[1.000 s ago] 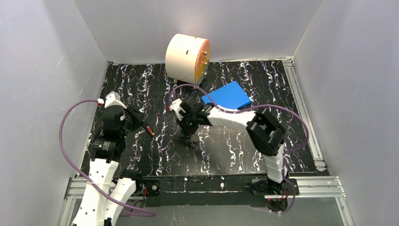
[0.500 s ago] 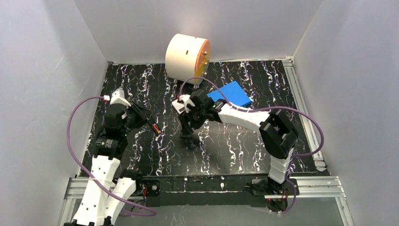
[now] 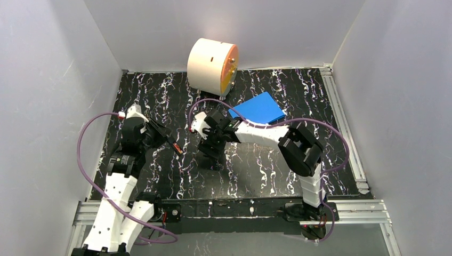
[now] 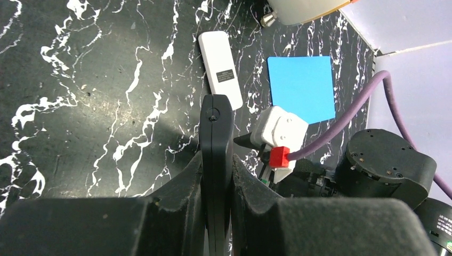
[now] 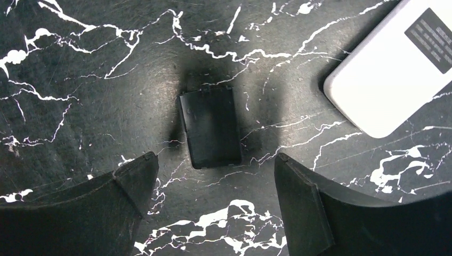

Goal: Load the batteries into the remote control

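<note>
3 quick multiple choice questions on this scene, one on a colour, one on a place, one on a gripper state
1. The flat square near the white remote is: A red; B blue; C green.
2. The small black cover lies: A on the flat square; B on the table under the right gripper; C on the white remote.
3. The left gripper is: A open; B shut on nothing; C shut on the black remote.
Answers: 1 B, plainly blue. 2 B, it lies on the marble below the open jaws. 3 C, the jaws clamp its faces.
</note>
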